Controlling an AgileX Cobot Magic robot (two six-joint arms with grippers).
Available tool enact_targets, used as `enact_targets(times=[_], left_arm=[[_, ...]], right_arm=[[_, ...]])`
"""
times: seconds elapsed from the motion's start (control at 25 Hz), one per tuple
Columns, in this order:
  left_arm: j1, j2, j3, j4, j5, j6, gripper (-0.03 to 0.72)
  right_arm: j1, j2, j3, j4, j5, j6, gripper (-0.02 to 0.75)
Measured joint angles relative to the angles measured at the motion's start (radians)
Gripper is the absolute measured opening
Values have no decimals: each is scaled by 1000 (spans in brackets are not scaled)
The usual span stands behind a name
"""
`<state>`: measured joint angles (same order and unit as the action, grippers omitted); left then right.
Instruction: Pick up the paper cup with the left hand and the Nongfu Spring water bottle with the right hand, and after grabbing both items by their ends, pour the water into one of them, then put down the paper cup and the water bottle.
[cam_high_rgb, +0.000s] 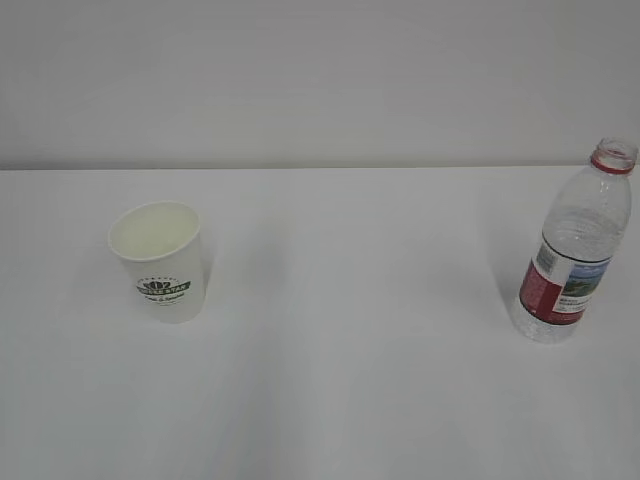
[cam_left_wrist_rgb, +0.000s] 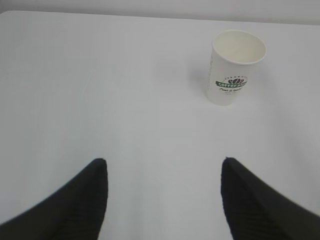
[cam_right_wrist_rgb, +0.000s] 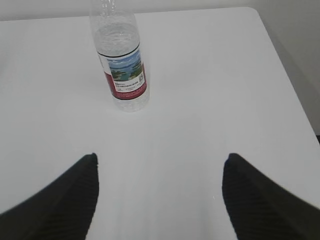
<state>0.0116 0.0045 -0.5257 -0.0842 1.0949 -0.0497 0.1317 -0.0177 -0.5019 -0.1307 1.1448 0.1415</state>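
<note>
The white paper cup (cam_high_rgb: 160, 260) with a dark green logo stands upright on the left of the white table; in the left wrist view the paper cup (cam_left_wrist_rgb: 234, 67) is ahead and to the right. My left gripper (cam_left_wrist_rgb: 163, 162) is open and empty, well short of it. The Nongfu Spring water bottle (cam_high_rgb: 575, 250) stands upright and uncapped at the right, with water in it. In the right wrist view the water bottle (cam_right_wrist_rgb: 121, 60) is ahead and left of my right gripper (cam_right_wrist_rgb: 159, 157), which is open and holds nothing. Neither arm appears in the exterior view.
The white table (cam_high_rgb: 340, 380) runs back to a pale wall. Its right edge and rounded far corner (cam_right_wrist_rgb: 260, 20) show in the right wrist view, with a dark drop beyond.
</note>
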Motion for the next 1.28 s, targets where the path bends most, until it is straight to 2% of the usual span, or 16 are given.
enact_targets(times=[1.28], left_arm=[[0,0,0,0,0,0,516]], right_arm=[[0,0,0,0,0,0,582]])
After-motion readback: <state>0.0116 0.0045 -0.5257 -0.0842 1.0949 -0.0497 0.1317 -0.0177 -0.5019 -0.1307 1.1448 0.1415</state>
